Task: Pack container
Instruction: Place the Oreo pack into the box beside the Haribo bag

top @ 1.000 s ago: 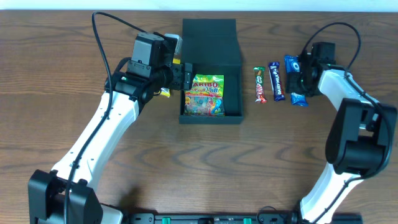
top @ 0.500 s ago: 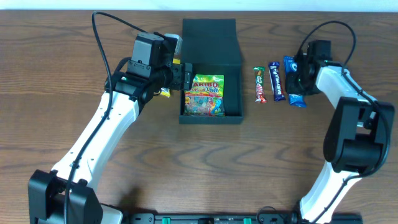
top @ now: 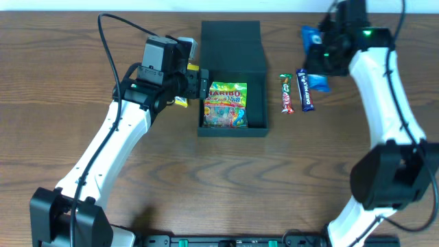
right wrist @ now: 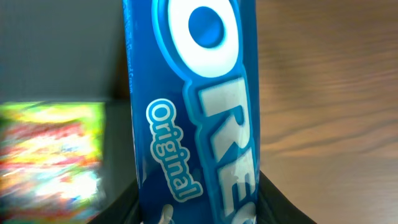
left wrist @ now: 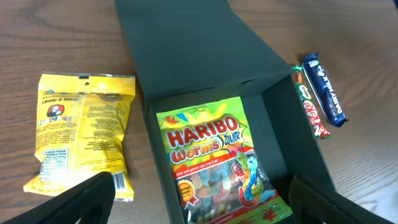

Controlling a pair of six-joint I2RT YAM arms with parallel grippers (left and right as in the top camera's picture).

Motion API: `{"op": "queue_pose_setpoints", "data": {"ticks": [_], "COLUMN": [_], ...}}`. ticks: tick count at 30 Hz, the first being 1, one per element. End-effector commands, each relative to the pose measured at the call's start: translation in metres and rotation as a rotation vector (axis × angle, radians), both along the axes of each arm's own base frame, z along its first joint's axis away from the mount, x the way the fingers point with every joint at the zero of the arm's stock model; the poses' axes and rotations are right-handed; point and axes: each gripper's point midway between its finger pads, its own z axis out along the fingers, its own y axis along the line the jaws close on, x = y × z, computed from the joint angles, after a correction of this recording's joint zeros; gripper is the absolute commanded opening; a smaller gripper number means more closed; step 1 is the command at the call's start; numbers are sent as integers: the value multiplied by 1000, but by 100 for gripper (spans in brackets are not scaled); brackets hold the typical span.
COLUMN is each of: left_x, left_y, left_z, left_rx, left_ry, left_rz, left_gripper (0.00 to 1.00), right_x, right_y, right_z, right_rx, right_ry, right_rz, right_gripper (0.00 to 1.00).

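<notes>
1. Container (top: 232,44) (left wrist: 193,43): dark teal-green square box at the far middle of the table (top: 206,178), with its flap lid folded open and lying flat on the far side.
2. Gummy bag (top: 226,104) (left wrist: 214,165): a bright green worm-candy bag lying flat, label up, on the floor of the container. It fills most of the width between the side walls.
3. Left claw (top: 201,84): released, with its two fingers (left wrist: 81,199) spread wide at the lower corners of the left wrist view. It holds nothing and hangs over the container's left wall and the far part of its opening.
4. Yellow packet (top: 181,101) (left wrist: 84,134): lies flat on the table just beside the container's left wall, outside it. From overhead the left arm hides most of it.
5. Right claw (top: 324,58): clenched on the cookie packet (top: 317,82) (right wrist: 199,106), a blue sleeve printed with white letters, gripped across its middle. It sits to the right of the container's lid, at the far right of the table.
6. Right wrist view: the cookie packet fills the centre. The dark container and the gummy bag are blurred behind it on the left, with bare wood on the right.
7. Green-and-red bar (top: 286,93) (left wrist: 310,106) and dark blue bar (top: 306,90) (left wrist: 324,90): lie side by side on the table, right of the container and apart from it.
</notes>
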Motion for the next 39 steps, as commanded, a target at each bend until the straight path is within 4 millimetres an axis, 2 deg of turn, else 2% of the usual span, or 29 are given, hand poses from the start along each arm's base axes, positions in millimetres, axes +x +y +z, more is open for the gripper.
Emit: {"op": "queue_pose_setpoints", "data": {"ticks": [1,4,5,10,12,15,22,23,24,25,26,29,33,37,39], "left_x": [5,6,6,6,5,4,3,3,3,2,2,3,2,-3,-9], "left_y": [4,6,7,7,7,8,8,8,8,8,8,8,8,13,26], "left_z": [7,7,6,6,6,5,4,4,3,3,3,4,6,23,36], "left_rx": [12,12,13,13,14,15,15,15,15,16,16,15,14,22,51], "left_ry": [-25,-24,-21,-20,-18,-10,-5,-4,-3,-2,-2,-3,-7,-50,-75], "left_rz": [-1,3,8,8,7,7,9,9,8,8,8,8,8,-3,23], "left_gripper": [91,91,91,91,91,91,91,91,91,91,91,91,91,92,92], "right_x": [-17,-39,-50,-69,-73,-73,-62,-61,-60,-59,-58,-55,-50,-48,-46], "right_y": [51,89,108,143,148,142,133,133,134,134,134,131,123,123,124], "right_z": [19,6,-5,-34,-44,-62,-80,-81,-81,-82,-81,-80,-77,-60,-44], "right_rx": [106,111,89,58,44,10,-3,1,0,-2,-5,-26,-69,-73,-71], "right_ry": [21,88,110,127,125,112,56,51,46,42,36,18,-9,-33,-65], "right_rz": [-77,-65,-66,-45,-56,-107,-158,-157,-150,-141,-131,-121,-121,-85,-57], "right_gripper": [1,1,1,1,1,1,1,8,24,47,59,69,72,73,73]}}
